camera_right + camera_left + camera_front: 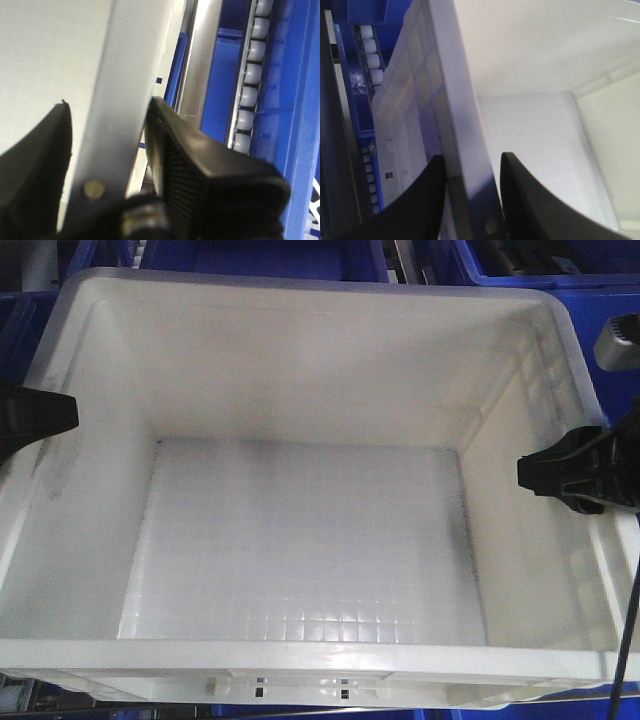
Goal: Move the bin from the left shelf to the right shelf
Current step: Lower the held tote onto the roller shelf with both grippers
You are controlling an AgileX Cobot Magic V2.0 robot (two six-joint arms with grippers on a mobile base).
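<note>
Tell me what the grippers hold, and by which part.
Both hold the bin by its rim: the left gripper clamps the left side's top edge, the right gripper the right side's, one finger inside, one outside.

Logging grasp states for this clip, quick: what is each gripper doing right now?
Left gripper: closed on the bin, left rim.
Right gripper: closed on the right rim.

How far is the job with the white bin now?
Done: both grasps look set, left gripper and right gripper each with fingers either side of a wall of the bin. In hand: the empty bin held between them. Left: setting it on the right shelf and releasing; where it is now, I cannot tell.
</note>
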